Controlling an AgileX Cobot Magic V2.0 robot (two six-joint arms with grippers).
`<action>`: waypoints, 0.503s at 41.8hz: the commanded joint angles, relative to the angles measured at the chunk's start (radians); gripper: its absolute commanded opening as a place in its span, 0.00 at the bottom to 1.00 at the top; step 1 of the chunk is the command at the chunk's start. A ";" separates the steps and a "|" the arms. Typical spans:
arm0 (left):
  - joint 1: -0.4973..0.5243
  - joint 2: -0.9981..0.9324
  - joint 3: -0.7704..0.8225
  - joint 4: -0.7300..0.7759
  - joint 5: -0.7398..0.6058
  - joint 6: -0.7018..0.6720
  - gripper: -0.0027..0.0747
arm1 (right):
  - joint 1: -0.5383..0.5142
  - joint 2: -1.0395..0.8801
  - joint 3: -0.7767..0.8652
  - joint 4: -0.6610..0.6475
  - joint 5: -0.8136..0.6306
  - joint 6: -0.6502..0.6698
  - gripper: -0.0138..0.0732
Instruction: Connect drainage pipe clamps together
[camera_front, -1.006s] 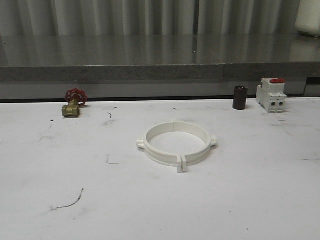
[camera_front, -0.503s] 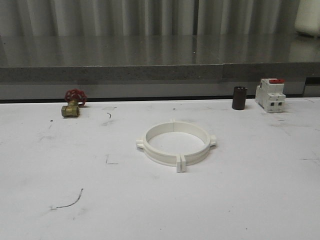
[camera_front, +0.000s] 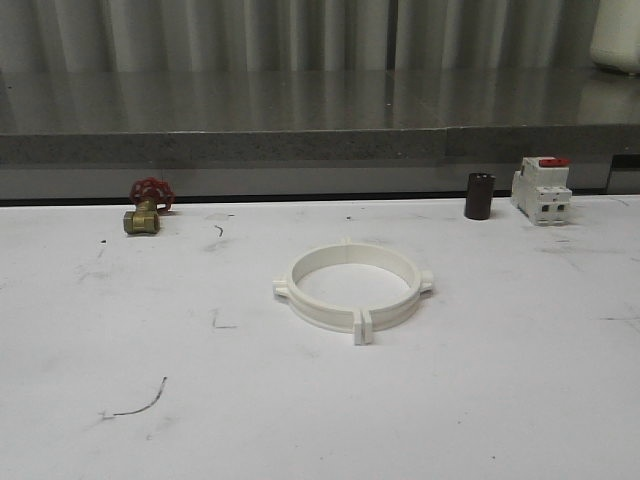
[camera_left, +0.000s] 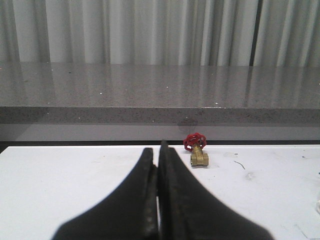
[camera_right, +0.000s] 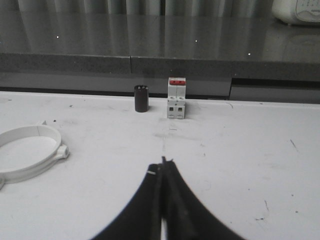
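The two white drainage pipe clamps (camera_front: 352, 288) lie flat in the middle of the table, their ends meeting so they form one ring with paired tabs at the front. Part of that ring of drainage pipe clamps (camera_right: 29, 152) also appears in the right wrist view, well off to the side of my right gripper (camera_right: 162, 165). That gripper is shut with nothing between its black fingers. My left gripper (camera_left: 157, 151) is shut too and empty, hovering over bare table short of the brass valve.
A brass valve with a red handwheel (camera_front: 146, 208) sits at the back left. At the back right stand a dark cylinder (camera_front: 479, 196) and a white breaker with a red top (camera_front: 542, 189). A grey ledge (camera_front: 300, 140) runs behind the table.
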 joint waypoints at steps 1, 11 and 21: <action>0.001 -0.011 0.021 -0.001 -0.076 -0.008 0.01 | -0.004 -0.017 -0.005 -0.003 -0.107 -0.010 0.02; 0.001 -0.011 0.021 -0.001 -0.076 -0.008 0.01 | -0.004 -0.017 -0.005 -0.003 -0.126 -0.010 0.02; 0.001 -0.011 0.021 -0.001 -0.076 -0.008 0.01 | -0.004 -0.018 -0.004 -0.045 -0.146 0.085 0.02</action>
